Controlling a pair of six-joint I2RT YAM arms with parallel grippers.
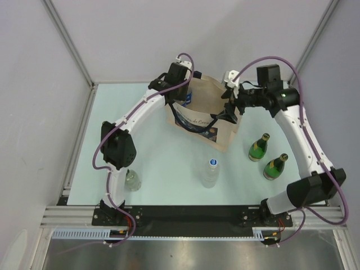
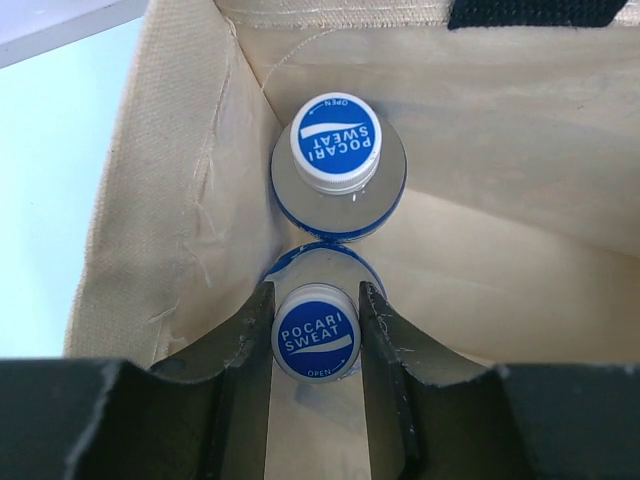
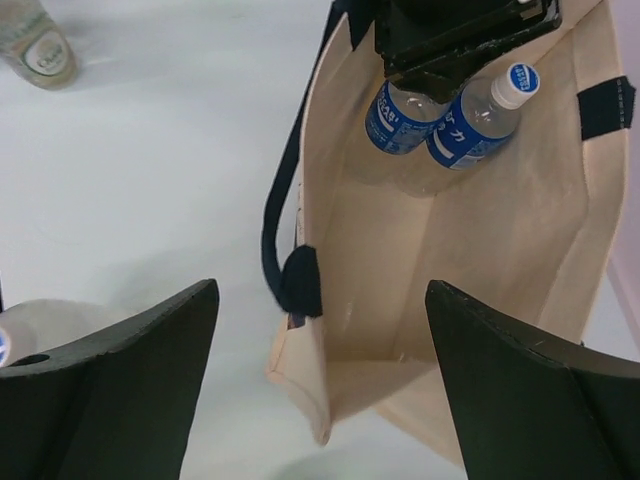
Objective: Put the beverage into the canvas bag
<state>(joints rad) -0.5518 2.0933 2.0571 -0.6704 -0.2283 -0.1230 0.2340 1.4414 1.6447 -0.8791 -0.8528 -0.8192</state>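
Observation:
The beige canvas bag [image 1: 216, 101] with navy handles stands open at the table's middle back. My left gripper [image 1: 185, 104] reaches down into it and is shut on the blue-and-white cap of a Pocari Sweat bottle [image 2: 317, 343], with one finger on each side [image 2: 250, 350]. A second Pocari Sweat bottle [image 2: 338, 170] stands just beyond it against the bag's wall. In the right wrist view both bottles [image 3: 480, 115] show in the bag's far end under the left gripper [image 3: 460, 30]. My right gripper [image 3: 320, 380] is open and empty above the bag's near corner [image 3: 310, 400].
Two green glass bottles [image 1: 259, 147] [image 1: 275, 166] stand right of the bag. A clear bottle with a blue cap [image 1: 211, 171] stands in front of it. Another clear bottle [image 1: 131, 180] stands by the left arm's base. A navy handle [image 3: 285, 240] hangs over the bag's side.

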